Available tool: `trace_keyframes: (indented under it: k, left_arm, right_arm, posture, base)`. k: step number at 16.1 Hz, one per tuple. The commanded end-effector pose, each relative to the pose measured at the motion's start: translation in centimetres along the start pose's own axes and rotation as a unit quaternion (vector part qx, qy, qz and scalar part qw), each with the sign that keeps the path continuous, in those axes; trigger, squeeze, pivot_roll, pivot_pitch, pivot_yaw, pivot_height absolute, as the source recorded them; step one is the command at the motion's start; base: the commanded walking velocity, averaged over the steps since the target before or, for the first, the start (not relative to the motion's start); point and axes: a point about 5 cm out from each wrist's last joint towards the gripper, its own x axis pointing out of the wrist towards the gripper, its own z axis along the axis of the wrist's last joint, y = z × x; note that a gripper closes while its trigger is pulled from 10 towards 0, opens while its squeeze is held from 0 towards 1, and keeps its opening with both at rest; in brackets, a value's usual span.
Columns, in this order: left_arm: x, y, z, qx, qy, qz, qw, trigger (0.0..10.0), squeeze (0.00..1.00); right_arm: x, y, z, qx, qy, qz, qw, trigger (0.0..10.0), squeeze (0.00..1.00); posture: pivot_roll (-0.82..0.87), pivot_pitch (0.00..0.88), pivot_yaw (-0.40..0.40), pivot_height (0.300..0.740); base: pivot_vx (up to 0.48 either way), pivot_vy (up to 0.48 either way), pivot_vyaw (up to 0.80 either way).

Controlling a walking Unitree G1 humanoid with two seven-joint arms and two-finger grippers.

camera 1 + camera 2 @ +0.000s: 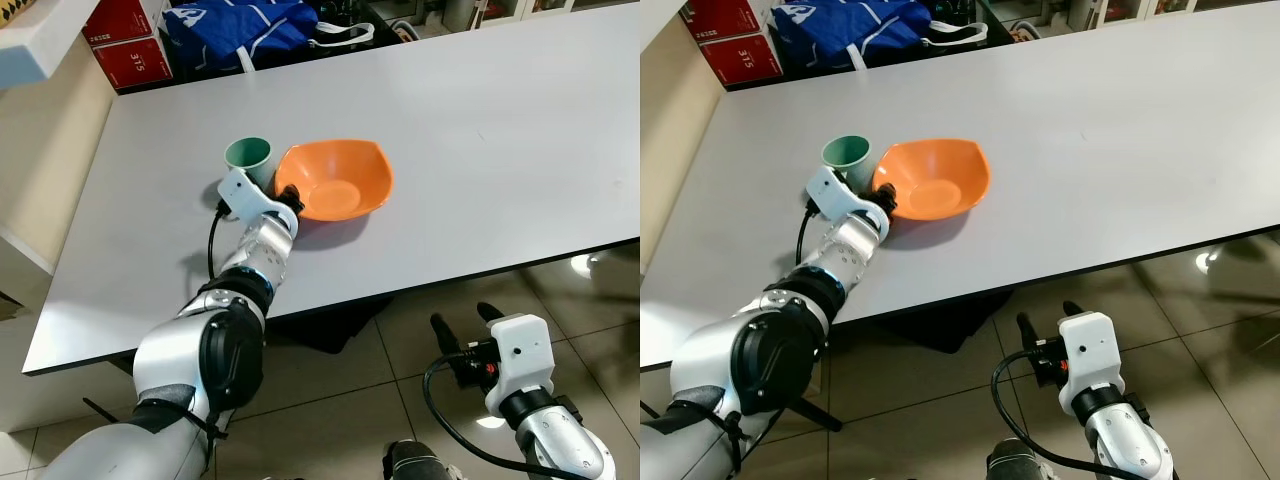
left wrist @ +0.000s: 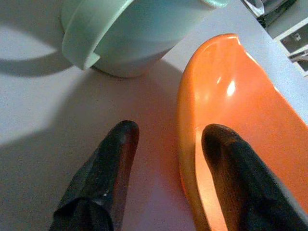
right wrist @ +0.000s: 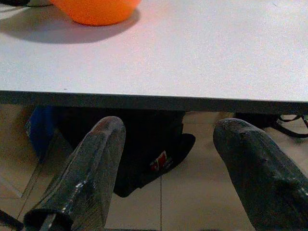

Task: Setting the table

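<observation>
An orange bowl [image 1: 338,178] sits on the grey table [image 1: 480,150], with a pale green cup [image 1: 247,157] touching or nearly touching its left side. My left gripper [image 1: 289,195] is at the bowl's near-left rim. In the left wrist view its fingers [image 2: 108,175] straddle the bowl's rim [image 2: 185,144], one inside the bowl and one outside on the table, with a gap on each side, so it is open. The cup [image 2: 130,33] stands just beyond. My right gripper [image 1: 462,325] hangs open in front of the table's front edge, above the floor.
A blue bag [image 1: 240,30] and red boxes [image 1: 128,45] lie past the table's far left edge. A dark bag [image 3: 144,154] rests on the tiled floor under the table. The table's right half is bare.
</observation>
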Motion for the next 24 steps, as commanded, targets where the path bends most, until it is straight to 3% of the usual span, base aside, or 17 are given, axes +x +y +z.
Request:
trace_keyframes:
  k: [1, 3, 4, 5, 8, 12, 15, 16, 17, 18, 20, 23, 24]
  left_arm:
    - [0.0, 0.6, -0.1, 0.005, 0.002, 0.015, 1.0, 10.0, 1.0]
    - [-0.1, 0.6, -0.5, 0.017, 0.008, 0.012, 1.0, 10.0, 1.0]
    - [-0.1, 0.8, -0.6, 0.016, 0.009, 0.017, 1.0, 10.0, 0.73]
    - [-0.1, 0.8, -0.6, 0.017, 0.008, 0.02, 1.0, 10.0, 0.0]
    - [0.0, -0.1, -0.1, 0.018, -0.002, 0.009, 1.0, 10.0, 0.0]
    - [0.0, -2.5, 2.3, 0.047, -0.044, -0.038, 0.997, 10.0, 0.0]
    - [-0.6, -5.1, 4.8, 0.104, -0.102, -0.124, 0.982, 10.0, 0.0]
    - [-1.2, -5.0, 4.8, 0.153, -0.118, -0.162, 0.968, 10.0, 0.0]
    - [-1.5, -4.8, 4.8, 0.172, -0.121, -0.176, 0.962, 10.0, 0.0]
    - [-3.1, -3.2, 4.7, 0.237, -0.14, -0.212, 0.938, 10.0, 0.0]
    - [-5.4, -1.1, 4.7, 0.274, -0.141, -0.234, 0.922, 10.0, 0.0]
    - [-8.1, 3.0, 6.0, 0.31, -0.172, -0.191, 0.915, 10.0, 0.0]
    - [-8.8, 5.2, 5.8, 0.32, -0.168, -0.162, 0.918, 10.0, 0.0]
  right_arm:
    - [0.2, 0.3, 0.0, 0.003, 0.001, 0.007, 1.0, 10.0, 0.0]
    - [0.4, 0.3, 0.0, 0.003, 0.0, 0.009, 1.0, 10.0, 0.0]
    - [0.6, 0.3, 0.0, 0.003, -0.001, 0.011, 1.0, 10.0, 0.0]
    - [0.8, 0.2, 0.0, 0.003, -0.001, 0.013, 1.0, 10.0, 0.0]
    - [1.4, 0.3, 0.0, 0.002, -0.006, 0.015, 1.0, 10.0, 0.0]
    - [2.8, 0.3, 0.2, 0.003, -0.02, 0.013, 1.0, 10.0, 0.0]
    - [3.9, 0.3, 0.5, 0.003, -0.039, 0.006, 0.999, 10.0, 0.0]
    - [4.6, 0.3, 0.9, 0.005, -0.05, 0.002, 0.999, 10.0, 0.0]
    - [4.8, 0.3, 1.0, 0.005, -0.054, 0.002, 0.999, 10.0, 0.0]
    - [5.5, 0.3, 1.4, 0.007, -0.062, 0.0, 0.998, 10.0, 0.0]
    - [6.1, 0.1, 1.5, 0.005, -0.069, -0.002, 0.998, 10.0, 0.0]
    - [6.5, 0.0, 1.3, 0.005, -0.069, -0.005, 0.998, 10.0, 0.0]
    - [6.6, 0.1, 1.3, 0.006, -0.071, -0.004, 0.997, 10.0, 0.0]
  posture:
    - [-0.39, 0.085, 0.158, 0.74]
    - [-0.38, 0.081, 0.156, 0.74]
    - [-0.38, 0.077, 0.154, 0.74]
    - [-0.38, 0.07, 0.153, 0.74]
    - [-0.36, 0.038, 0.15, 0.74]
    - [-0.32, 0.0, 0.145, 0.74]
    - [-0.29, 0.0, 0.145, 0.74]
    - [-0.28, 0.0, 0.146, 0.74]
    - [-0.27, 0.0, 0.146, 0.74]
    - [-0.25, 0.0, 0.142, 0.74]
    - [-0.23, 0.0, 0.14, 0.74]
    - [-0.2, 0.0, 0.138, 0.74]
    - [-0.19, 0.0, 0.138, 0.74]
  base:
    - [0.0, 0.0, 0.0]
    - [0.0, 0.0, 0.0]
    - [0.0, 0.0, 0.0]
    - [0.0, 0.0, 0.0]
    - [0.0, 0.0, 0.0]
    - [0.0, 0.0, 0.0]
    - [0.0, 0.0, 0.0]
    - [0.0, 0.0, 0.0]
    - [0.0, 0.0, 0.0]
    - [0.0, 0.0, 0.0]
    - [0.0, 0.0, 0.0]
    - [0.0, 0.0, 0.0]
    - [0.0, 0.0, 0.0]
